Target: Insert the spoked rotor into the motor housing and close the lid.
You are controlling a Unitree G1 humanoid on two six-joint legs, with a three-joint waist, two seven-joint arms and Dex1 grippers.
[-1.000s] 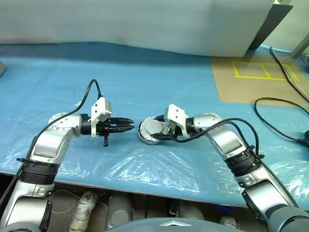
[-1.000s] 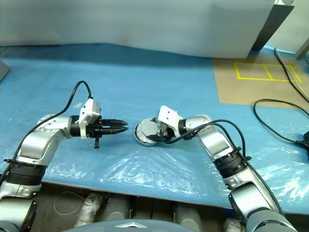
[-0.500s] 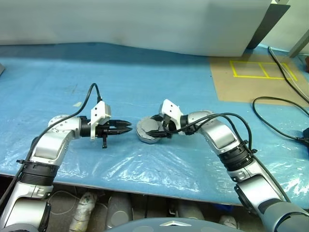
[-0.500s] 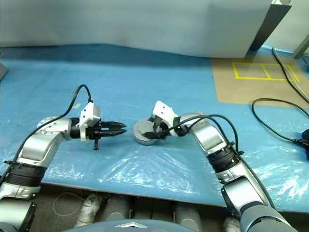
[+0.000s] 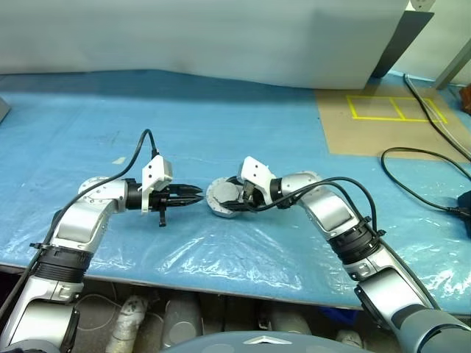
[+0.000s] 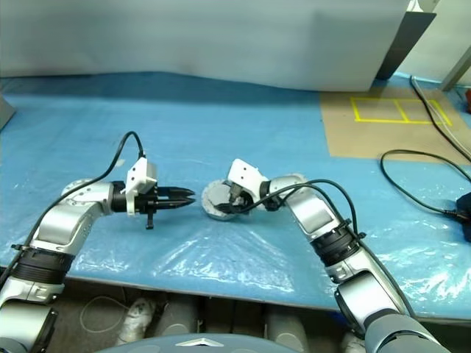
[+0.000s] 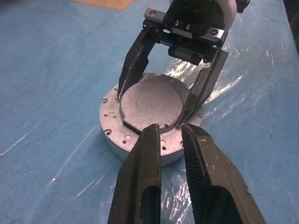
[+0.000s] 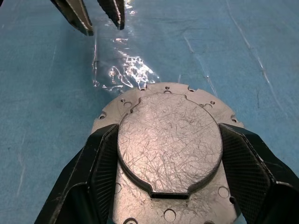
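Right hand [image 8: 163, 154] grips lid [image 8: 168, 142] edges; left hand [image 7: 170, 135] empty, fingers narrowly apart, just beside.

My bench [image 5: 221, 110] is covered in a blue sheet, with crinkled clear plastic film [image 5: 221, 254] glinting over its near part. Behind it stands a pale grey wall panel [image 5: 199, 37]. To my right lies a brown cardboard patch [image 5: 383, 132] marked with yellow tape rectangles [image 5: 394, 109]. A black cable [image 5: 423, 187] curls across that side. Below the bench edge sit grey rounded shapes [image 5: 184, 320].
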